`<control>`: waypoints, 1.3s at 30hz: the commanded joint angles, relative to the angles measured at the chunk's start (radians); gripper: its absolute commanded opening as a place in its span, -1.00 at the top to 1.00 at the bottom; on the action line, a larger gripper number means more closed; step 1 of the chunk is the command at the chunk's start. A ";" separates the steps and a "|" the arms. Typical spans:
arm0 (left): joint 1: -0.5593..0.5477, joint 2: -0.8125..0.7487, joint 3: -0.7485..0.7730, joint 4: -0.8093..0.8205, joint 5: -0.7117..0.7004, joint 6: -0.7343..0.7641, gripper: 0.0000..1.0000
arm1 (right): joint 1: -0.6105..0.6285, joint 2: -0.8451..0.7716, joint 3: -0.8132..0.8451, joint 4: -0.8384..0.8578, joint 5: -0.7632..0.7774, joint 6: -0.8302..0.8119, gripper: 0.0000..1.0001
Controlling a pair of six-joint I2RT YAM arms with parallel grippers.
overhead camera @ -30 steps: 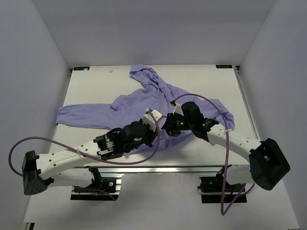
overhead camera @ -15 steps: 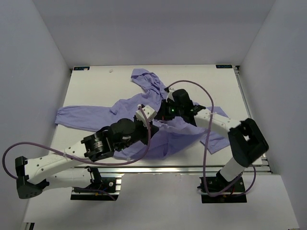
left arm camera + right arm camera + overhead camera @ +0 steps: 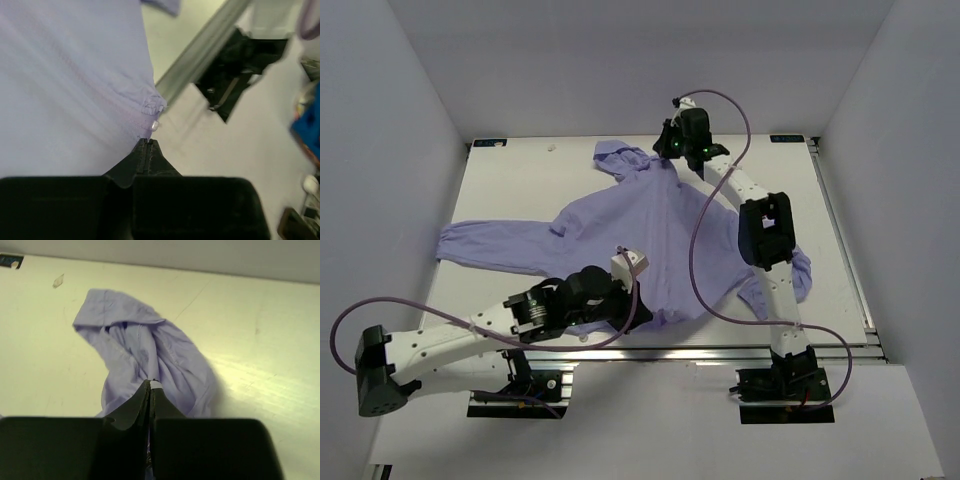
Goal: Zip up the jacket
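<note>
The lavender jacket lies face up on the white table, hood at the far end. Its front is drawn straight between my two grippers. My left gripper is shut on the bottom hem, near the table's front edge. The left wrist view shows its jaws pressed together on the hem corner, beside a small shiny zipper end. My right gripper is far out at the collar, below the hood. It is shut on a small white zipper pull.
One sleeve stretches out to the left and the other is bunched at the right, under the right arm. An aluminium rail runs along the front edge of the table. A small scrap lies by the back edge.
My right gripper has run from the middle of the jacket up to the collar, and the front now lies closed and straight. The left gripper has stayed at the hem, shifting slightly nearer.
</note>
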 commanded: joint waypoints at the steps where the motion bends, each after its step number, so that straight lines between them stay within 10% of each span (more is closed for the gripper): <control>1: -0.012 0.028 -0.050 0.030 0.198 -0.132 1.00 | -0.034 0.086 0.262 0.000 0.168 -0.095 1.00; 11: -0.012 0.114 -0.174 0.082 0.224 -0.223 0.90 | -0.020 0.042 0.132 0.152 0.041 -0.137 1.00; 13: -0.012 0.183 -0.169 0.076 0.232 -0.221 0.53 | -0.020 -0.013 0.020 0.166 -0.014 -0.094 0.51; 14: -0.012 0.207 -0.166 0.072 0.229 -0.220 0.24 | -0.020 -0.038 -0.033 0.170 -0.066 -0.067 -0.71; 15: -0.012 0.229 -0.162 0.056 0.227 -0.221 0.04 | -0.020 -0.065 -0.096 0.217 -0.112 -0.028 -0.79; 25: -0.014 0.257 0.165 -0.296 -0.109 -0.186 -0.33 | -0.021 -0.445 -0.342 0.129 -0.130 -0.060 -0.79; 27: -0.012 0.264 0.244 -0.405 -0.230 -0.213 -0.96 | -0.028 -0.521 -0.385 0.069 -0.049 -0.085 -0.79; 29: 0.015 0.280 0.355 -0.450 -0.377 -0.235 -0.96 | -0.038 -0.617 -0.391 -0.077 0.035 -0.066 -0.79; 34: 0.499 0.323 0.486 -0.440 -0.370 -0.194 -0.96 | -0.054 -0.862 -0.546 -0.290 0.286 0.041 -0.79; 39: 0.989 0.310 0.467 -0.241 -0.023 -0.123 -0.96 | -0.081 -1.099 -0.843 -0.366 0.353 0.124 -0.79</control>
